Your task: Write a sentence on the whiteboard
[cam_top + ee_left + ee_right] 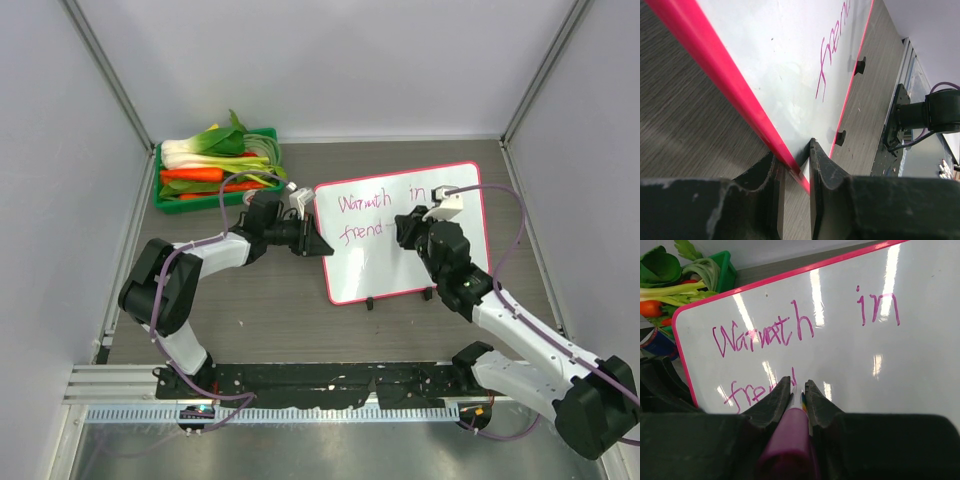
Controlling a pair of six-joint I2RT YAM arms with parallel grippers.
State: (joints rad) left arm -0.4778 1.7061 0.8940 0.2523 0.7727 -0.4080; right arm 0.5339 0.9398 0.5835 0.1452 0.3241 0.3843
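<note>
Wooden table (250, 320) bears pink-framed whiteboard (400, 275) with magenta sentence (365, 205).

A green crate (160, 185) sits at the far left of the wood-grain table (260, 320), close to the back wall (300, 60). It is heaped with leafy greens (225, 138), pale stalks (215, 155) and orange carrots (195, 175) lying lengthwise. Aluminium posts (108, 70) frame the grey panels. Along the near edge run a black mounting plate (330, 378) and a white slotted strip (300, 413).
</note>
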